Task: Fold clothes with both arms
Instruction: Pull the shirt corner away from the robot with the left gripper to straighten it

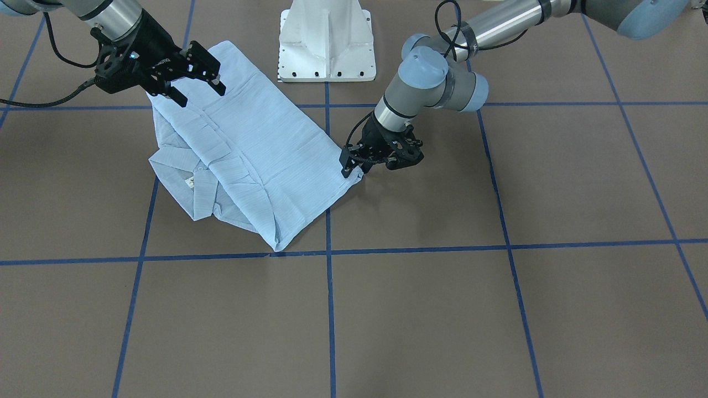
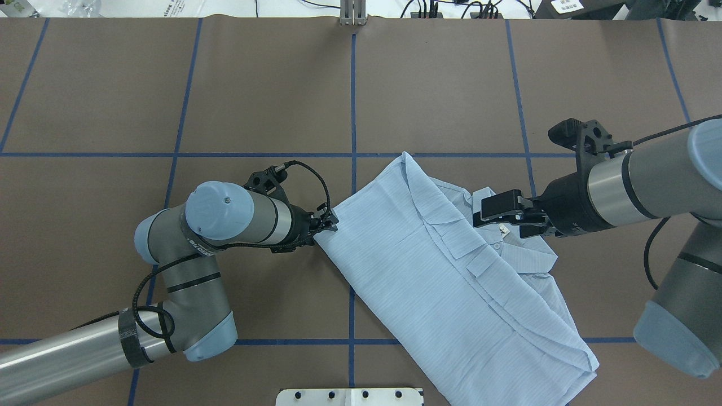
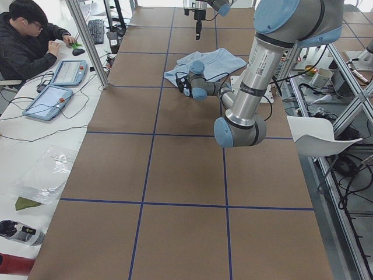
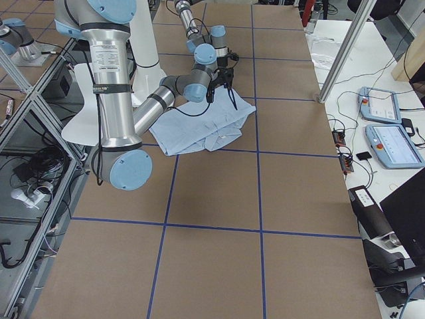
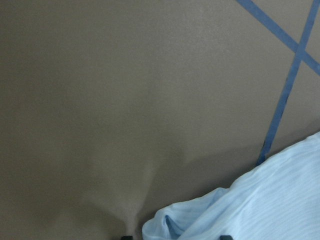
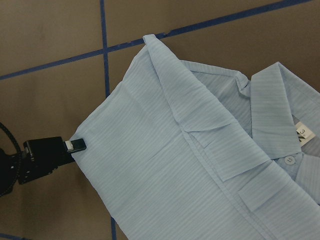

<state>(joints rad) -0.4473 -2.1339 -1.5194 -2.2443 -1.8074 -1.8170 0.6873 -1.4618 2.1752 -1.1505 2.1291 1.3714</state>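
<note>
The shirt [image 2: 428, 282] is thin, crinkly, finely striped cloth; the table [image 2: 271, 84] matt brown; the left arm [image 2: 56, 355] smooth, satiny metal.

Brown table [image 1: 581, 182] with blue tape grid [image 1: 420, 250]; white pedestal base [image 1: 326, 38]; seated person [image 3: 26, 41] beside two tablets [image 3: 49, 100]

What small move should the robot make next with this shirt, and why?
Probably close the left end effector on the shirt corner. The right end effector hangs open above the cloth, holding nothing, while the left end effector is at a corner on the other side. Folding likely needs a hold on both sides.
</note>
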